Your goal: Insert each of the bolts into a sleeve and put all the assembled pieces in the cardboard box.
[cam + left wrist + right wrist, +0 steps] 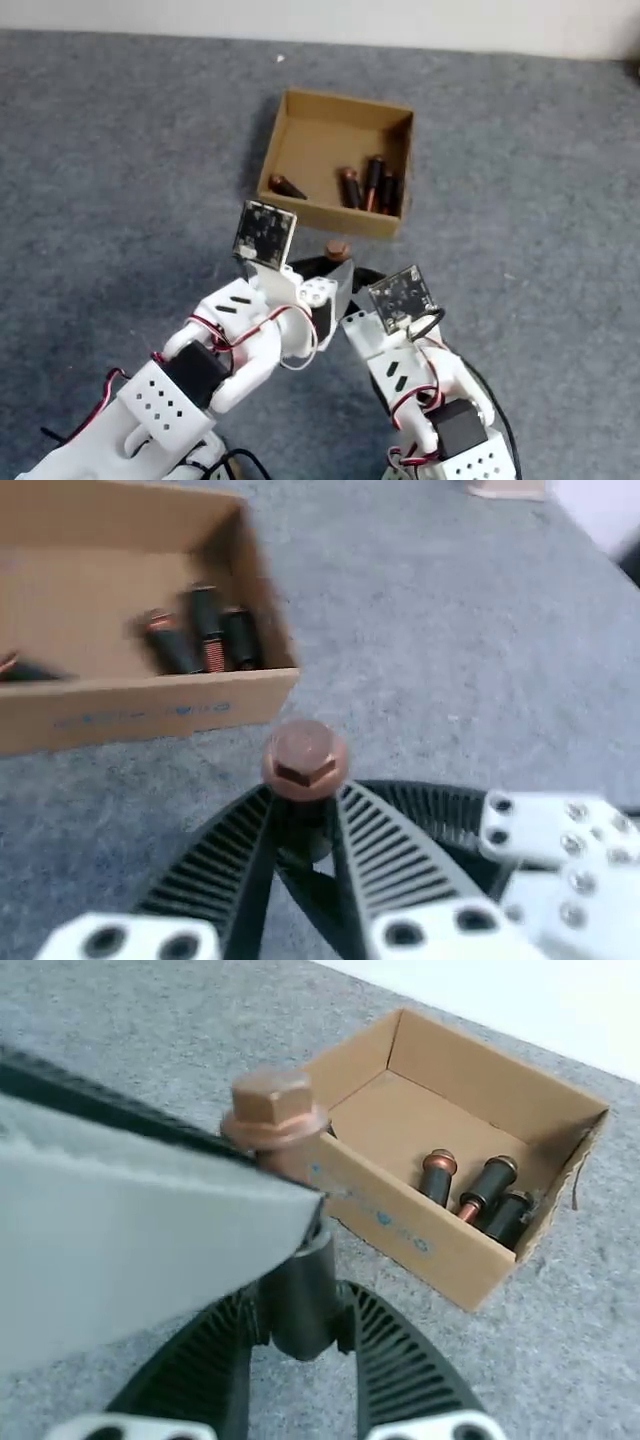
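This looks like a robotics lab or hobby workspace. The counter (110, 160) is covered in grey carpet-like fabric and carries white arms (225, 350) with exposed red-and-black wiring (100, 392). A plain white wall (400, 18) borders its far edge.

The high view looks steeply down from above and behind both arms, far enough off to take in the grey counter (120, 150) and the whole cardboard box (320, 210). Each wrist view sits close behind its own jaws, looking low over the counter toward the box. All three share the box and the copper-headed bolt (337, 248), though the left wrist view seems blurred.
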You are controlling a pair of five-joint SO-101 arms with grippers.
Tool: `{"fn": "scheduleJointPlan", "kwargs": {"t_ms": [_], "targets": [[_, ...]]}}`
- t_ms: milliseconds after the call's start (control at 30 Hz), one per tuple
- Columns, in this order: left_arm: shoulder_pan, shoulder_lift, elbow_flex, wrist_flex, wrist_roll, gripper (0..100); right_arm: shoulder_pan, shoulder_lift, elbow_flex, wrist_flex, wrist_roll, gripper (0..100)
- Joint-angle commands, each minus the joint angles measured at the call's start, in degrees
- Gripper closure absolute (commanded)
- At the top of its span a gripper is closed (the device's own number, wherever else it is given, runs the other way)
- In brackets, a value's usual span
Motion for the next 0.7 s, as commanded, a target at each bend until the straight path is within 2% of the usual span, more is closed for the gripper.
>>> {"fn": "scheduleJointPlan", "kwargs": {"t_ms": [0,100,300,533,667], "targets": [[1.3,-0.4,-0.4,5.0,-9.8,83,1.6,-0.8,-0.6,0.1,-0.1,99.3],[-1.6,-0.4,-0.8,6.2,-9.8,77,1.6,-0.8,-0.5,0.1,-0.1,99.3],[-8.7,-0.4,-3.5,7.1,-10.0,77,4.8,-0.8,-0.4,0.1,-0.1,99.3],[-16.5,-0.4,-8.5,14.0,-10.5,77,8.0,-0.8,-0.4,0.1,-0.1,99.3],[-20.3,-2.8,-10.1,17.2,-14.8,81,8.2,-0.8,-0.2,0.1,-0.1,99.3]]}}
